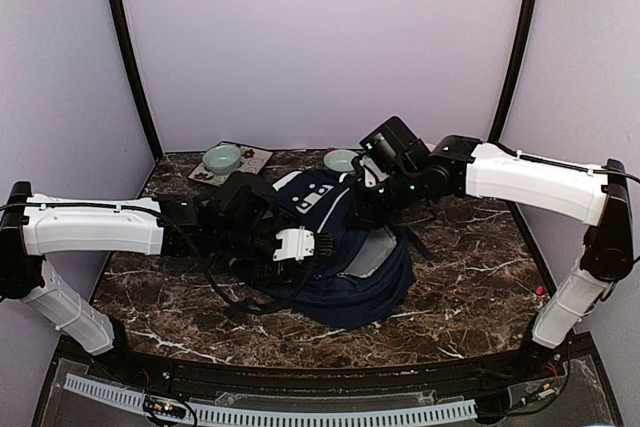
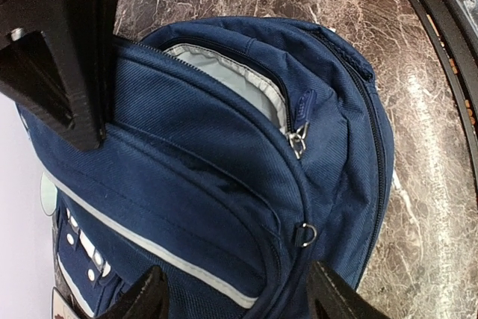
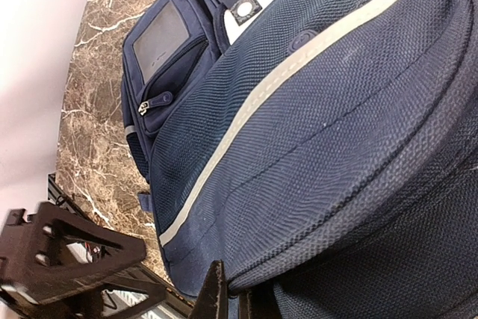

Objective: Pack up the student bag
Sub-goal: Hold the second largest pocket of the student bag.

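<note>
We log the student bag (image 1: 345, 272) lying on the table (image 1: 470, 277) between the arms. The right gripper (image 1: 372, 179) is clamped tight on its top fabric, which we judge props the grey-lined pocket (image 2: 231, 80) open. The left gripper (image 1: 318, 245) hovers there, fingers spread, empty.

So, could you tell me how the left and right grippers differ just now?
The left gripper has its jaws wide apart, straddling the bag. The right gripper is shut, seemingly pinching the bag's edge. In the top view, the left gripper sits nearer the arm bases and the right gripper farther back. Both are at the bag.
</note>
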Robot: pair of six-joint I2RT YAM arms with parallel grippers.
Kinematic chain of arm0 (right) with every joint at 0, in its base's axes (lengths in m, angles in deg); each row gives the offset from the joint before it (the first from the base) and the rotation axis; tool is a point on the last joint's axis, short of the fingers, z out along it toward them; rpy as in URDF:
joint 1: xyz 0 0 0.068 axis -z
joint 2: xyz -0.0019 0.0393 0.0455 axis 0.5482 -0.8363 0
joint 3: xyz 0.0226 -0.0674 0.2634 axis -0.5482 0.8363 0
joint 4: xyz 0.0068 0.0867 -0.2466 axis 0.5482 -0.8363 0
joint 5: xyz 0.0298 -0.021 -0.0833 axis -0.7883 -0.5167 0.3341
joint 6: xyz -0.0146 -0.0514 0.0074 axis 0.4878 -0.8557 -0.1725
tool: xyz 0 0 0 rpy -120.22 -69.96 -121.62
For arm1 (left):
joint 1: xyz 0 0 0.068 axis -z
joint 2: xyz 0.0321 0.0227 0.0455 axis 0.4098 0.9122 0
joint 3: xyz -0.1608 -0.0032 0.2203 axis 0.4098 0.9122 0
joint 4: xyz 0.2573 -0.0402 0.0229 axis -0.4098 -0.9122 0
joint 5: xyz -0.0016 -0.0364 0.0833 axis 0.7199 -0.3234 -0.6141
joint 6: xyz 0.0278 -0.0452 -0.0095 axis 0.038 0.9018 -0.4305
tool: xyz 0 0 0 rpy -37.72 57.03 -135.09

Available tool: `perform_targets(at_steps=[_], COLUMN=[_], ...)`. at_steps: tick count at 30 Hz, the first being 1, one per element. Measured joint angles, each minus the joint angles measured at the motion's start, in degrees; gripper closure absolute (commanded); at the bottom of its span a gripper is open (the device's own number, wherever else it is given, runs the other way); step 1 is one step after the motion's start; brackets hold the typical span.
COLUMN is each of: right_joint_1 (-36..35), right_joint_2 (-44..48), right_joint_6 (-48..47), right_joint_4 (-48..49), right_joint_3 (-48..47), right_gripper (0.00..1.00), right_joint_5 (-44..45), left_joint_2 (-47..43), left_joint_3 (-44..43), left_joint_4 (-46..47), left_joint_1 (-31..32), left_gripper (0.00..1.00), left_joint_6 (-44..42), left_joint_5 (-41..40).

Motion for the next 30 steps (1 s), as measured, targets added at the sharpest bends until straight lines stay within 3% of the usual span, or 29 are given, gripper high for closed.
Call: perform_targets(at_steps=[8,19,25,30], right_joint_1=[0.3,0.9,1.4,1.5], right_joint_2=[-0.2,-0.2,-0.2,-0.1], right_joint_6=[-0.6,-0.8,-0.8,-0.8], right_joint_4=[-0.2,0.1,1.9,3.0], right_joint_3=[-0.7,-0.7,0.0,1.7], right_gripper=[1.0,1.0,1.0,1.0], right_joint_5=[-0.6,-0.9,-0.8,-1.0], left_joint_2=[2.9,3.4,3.4,3.5], left_joint_3=[2.3,2.6,2.6,0.7], left_joint_4=[6.8,11.1,9.9,6.8], left_joint_1=[3.4,4.5,4.7,4.7], left_gripper=[0.34,0.64,1.0,1.0], left_joint_6=[0.5,-0.8,-1.1,0.2], left_joint_5=[-7.1,-15.3,-16.0,-16.7])
